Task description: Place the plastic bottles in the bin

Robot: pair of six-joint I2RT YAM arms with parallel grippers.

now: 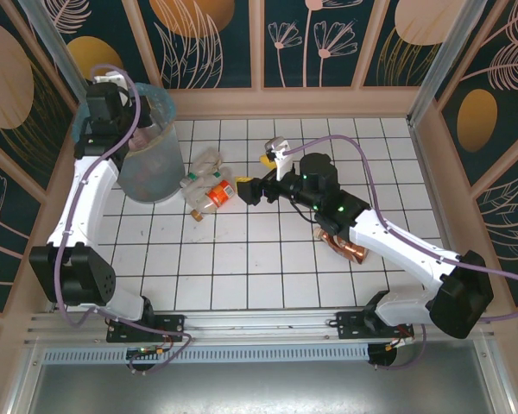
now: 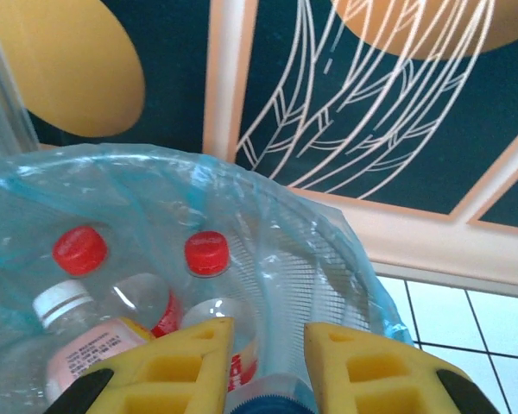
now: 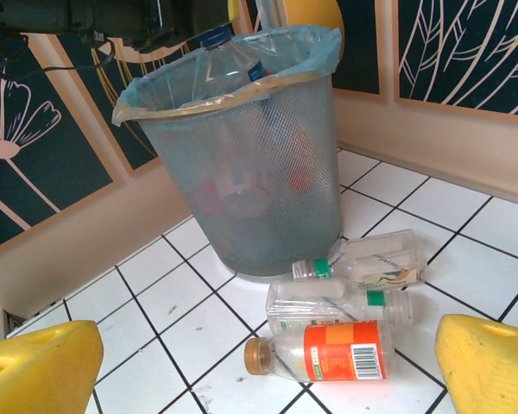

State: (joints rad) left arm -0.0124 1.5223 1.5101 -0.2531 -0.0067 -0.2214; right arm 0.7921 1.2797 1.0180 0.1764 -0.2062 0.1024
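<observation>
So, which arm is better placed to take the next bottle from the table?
Right. The right end effector is open and faces the three bottles lying beside the bin; the left end effector is shut on a bottle above the bin.

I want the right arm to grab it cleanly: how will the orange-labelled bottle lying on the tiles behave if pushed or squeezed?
The orange-labelled bottle lies on its side and looks round, so a sideways push would probably roll it over the smooth tiles. It looks clear and empty, so likely light and quick to skid. Its thin plastic may dent when squeezed.
</observation>
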